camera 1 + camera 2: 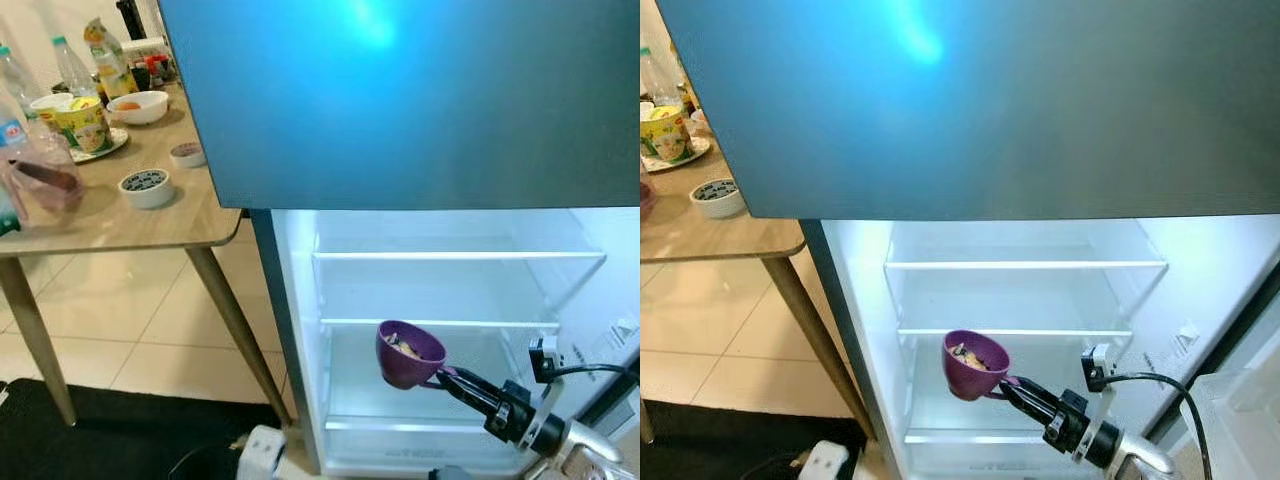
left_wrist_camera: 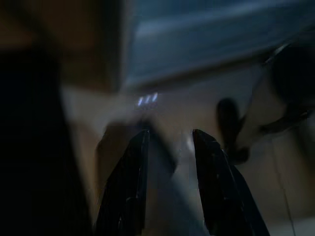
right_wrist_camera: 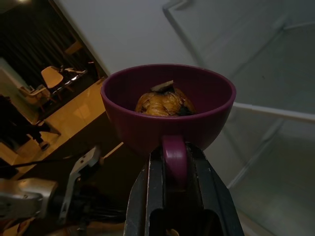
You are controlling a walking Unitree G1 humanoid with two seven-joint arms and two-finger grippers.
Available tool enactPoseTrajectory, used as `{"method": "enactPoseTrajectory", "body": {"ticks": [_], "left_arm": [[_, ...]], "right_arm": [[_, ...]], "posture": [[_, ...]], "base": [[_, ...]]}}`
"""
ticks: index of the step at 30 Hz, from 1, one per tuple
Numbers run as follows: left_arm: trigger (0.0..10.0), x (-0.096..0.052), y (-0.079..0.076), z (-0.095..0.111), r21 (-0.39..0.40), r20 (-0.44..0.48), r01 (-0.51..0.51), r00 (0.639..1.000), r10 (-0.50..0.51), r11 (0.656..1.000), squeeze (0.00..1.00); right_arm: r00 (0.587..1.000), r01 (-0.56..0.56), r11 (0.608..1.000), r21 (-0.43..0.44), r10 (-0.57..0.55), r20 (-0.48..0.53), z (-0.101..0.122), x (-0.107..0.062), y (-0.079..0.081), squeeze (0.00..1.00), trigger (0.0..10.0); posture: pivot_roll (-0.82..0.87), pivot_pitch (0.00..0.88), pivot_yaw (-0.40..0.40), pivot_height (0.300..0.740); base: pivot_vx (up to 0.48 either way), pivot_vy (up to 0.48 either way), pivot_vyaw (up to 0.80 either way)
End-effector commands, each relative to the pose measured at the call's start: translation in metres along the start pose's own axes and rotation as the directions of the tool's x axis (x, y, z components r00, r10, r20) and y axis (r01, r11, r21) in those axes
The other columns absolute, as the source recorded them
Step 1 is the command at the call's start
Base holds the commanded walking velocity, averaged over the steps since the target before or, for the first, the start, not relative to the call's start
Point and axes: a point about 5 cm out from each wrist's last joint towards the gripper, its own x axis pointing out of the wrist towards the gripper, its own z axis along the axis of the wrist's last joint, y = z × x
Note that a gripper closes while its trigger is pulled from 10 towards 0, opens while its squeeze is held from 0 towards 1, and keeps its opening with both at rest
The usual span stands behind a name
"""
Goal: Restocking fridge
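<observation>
Right wrist view: the right gripper (image 3: 173,169) clamps the purple cup's (image 3: 167,105) handle, food inside, at the open fridge (image 1: 300,300). Next, ease it onto a shelf (image 1: 440,323), level. Left gripper (image 2: 170,147) hangs idle, fingers parted.

Wooden table (image 1: 150,215): white bowl (image 1: 138,106), tape roll (image 1: 146,187), bottles (image 1: 72,66), noodle cup (image 1: 83,124). Fridge shelves (image 1: 455,256) bare.
</observation>
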Motion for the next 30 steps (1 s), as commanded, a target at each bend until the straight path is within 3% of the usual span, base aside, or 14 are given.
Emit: {"method": "enactPoseTrajectory", "body": {"ticks": [1, 4, 7, 8, 9, 16, 22, 30], "left_arm": [[10.0, 0.002, -0.004, 0.004, 0.034, 0.024, 0.033, 0.999, -0.033, 0.999, 0.00], [10.0, 0.011, -0.019, 0.029, 0.120, 0.118, 0.141, 0.981, -0.156, 0.983, 0.00], [10.0, 0.013, -0.024, 0.035, 0.156, 0.137, 0.174, 0.971, -0.196, 0.972, 0.00], [10.0, 0.015, -0.029, 0.041, 0.197, 0.154, 0.207, 0.959, -0.239, 0.958, 0.00], [10.0, 0.017, -0.041, 0.055, 0.279, 0.195, 0.268, 0.924, -0.328, 0.922, 0.00], [10.0, 0.019, -0.055, 0.070, 0.383, 0.227, 0.316, 0.879, -0.420, 0.868, 0.00], [10.0, 0.019, -0.062, 0.078, 0.419, 0.249, 0.333, 0.852, -0.460, 0.845, 0.00], [10.0, 0.019, -0.064, 0.081, 0.425, 0.262, 0.336, 0.843, -0.469, 0.841, 0.00]], "right_arm": [[1.000, -0.024, 1.000, -0.009, 0.024, 0.019, 0.004, 0.001, 0.002, 0.00, 10.0], [0.999, -0.034, 0.999, -0.008, 0.035, 0.022, 0.005, 0.001, 0.003, 0.00, 10.0], [0.999, -0.035, 0.999, -0.008, 0.035, 0.023, 0.006, 0.001, 0.003, 0.00, 10.0], [0.999, -0.035, 0.999, -0.007, 0.035, 0.023, 0.006, 0.001, 0.003, 0.00, 10.0], [0.999, -0.036, 0.999, -0.003, 0.036, 0.030, 0.008, 0.000, 0.003, 0.00, 10.0], [0.999, -0.001, 1.000, -0.011, 0.001, 0.049, 0.013, -0.003, -0.001, 0.00, 10.0], [0.997, 0.008, 0.999, -0.036, -0.006, 0.074, 0.023, -0.007, -0.004, 0.00, 10.0], [0.997, 0.003, 0.998, -0.064, 0.002, 0.081, 0.031, -0.009, -0.003, 0.00, 10.0]], "posture": [[-0.10, 0.052, 0.051, 0.594], [-0.10, 0.052, 0.051, 0.574], [-0.10, 0.052, 0.051, 0.569], [-0.10, 0.052, 0.051, 0.564], [-0.10, 0.052, 0.051, 0.554], [-0.10, 0.052, 0.051, 0.554], [-0.11, 0.053, 0.052, 0.539], [-0.11, 0.053, 0.051, 0.514]], "base": [[0.000, 0.000, 0.00], [0.000, 0.000, 0.00], [0.000, 0.000, 0.00], [0.000, 0.000, 0.00], [0.000, 0.000, 0.00], [0.000, 0.000, 0.00], [0.000, 0.000, 0.00], [0.000, 0.000, 0.00]]}}
